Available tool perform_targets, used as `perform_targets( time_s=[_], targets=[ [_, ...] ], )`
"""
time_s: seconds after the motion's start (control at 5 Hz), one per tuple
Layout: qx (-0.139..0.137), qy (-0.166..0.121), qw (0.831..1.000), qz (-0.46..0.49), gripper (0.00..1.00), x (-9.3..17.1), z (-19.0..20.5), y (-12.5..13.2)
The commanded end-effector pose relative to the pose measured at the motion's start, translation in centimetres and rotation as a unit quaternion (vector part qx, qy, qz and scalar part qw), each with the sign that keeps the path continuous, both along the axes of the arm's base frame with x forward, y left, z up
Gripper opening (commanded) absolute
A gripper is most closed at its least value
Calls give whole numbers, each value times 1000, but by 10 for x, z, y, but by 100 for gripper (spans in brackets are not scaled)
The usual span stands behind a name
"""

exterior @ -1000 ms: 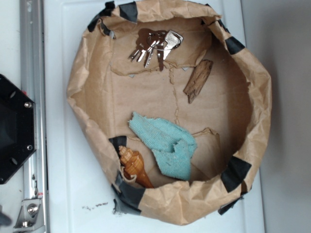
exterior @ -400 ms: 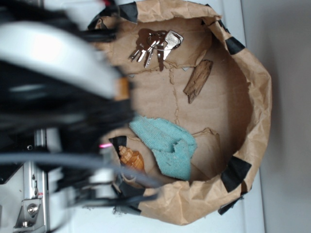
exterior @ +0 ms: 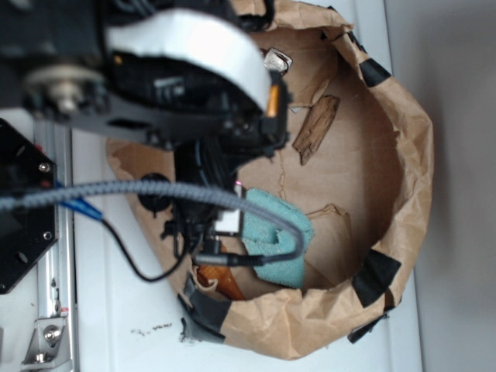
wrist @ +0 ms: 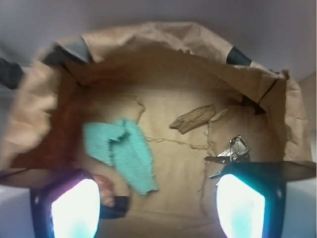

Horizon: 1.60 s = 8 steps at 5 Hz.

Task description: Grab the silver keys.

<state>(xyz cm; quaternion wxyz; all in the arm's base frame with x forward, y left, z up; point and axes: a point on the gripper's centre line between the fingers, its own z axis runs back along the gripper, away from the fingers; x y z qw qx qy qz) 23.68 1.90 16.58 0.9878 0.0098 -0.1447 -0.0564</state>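
The silver keys (wrist: 232,151) lie on the brown paper floor at the right of the wrist view, their lower part behind my right finger (wrist: 241,207). My gripper (wrist: 158,208) is open, jaws far apart, hovering above the floor with nothing between them. In the exterior view my arm (exterior: 186,85) covers most of the bunch. Only one shiny key head (exterior: 277,60) shows at the arm's edge. The fingers are hidden under the arm there.
A crumpled brown paper bag wall (exterior: 407,163) rings everything. Inside lie a brown wood chip (exterior: 316,128), a teal cloth (exterior: 280,232) and an orange shell (exterior: 221,280), partly under my cables. A black base (exterior: 19,209) sits left.
My arm has swung in from the left over the bag. It now covers the bag's upper left and most of the keys. The objects have not moved.
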Motion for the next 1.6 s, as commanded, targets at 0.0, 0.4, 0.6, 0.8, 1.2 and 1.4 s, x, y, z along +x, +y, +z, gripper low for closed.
perform_targets(
  time_s=[0.0, 0.4, 0.6, 0.8, 1.2, 1.4],
  targets=[
    [88, -38, 995, -13, 100, 5, -25, 15],
    [103, -7, 995, -13, 100, 18, -57, 16],
    [103, -7, 995, -13, 100, 18, -57, 16],
    [103, -7, 995, -13, 100, 18, -57, 16],
    [103, -7, 995, -13, 100, 18, -57, 16],
    [103, -7, 995, -13, 100, 18, -57, 16]
  ],
)
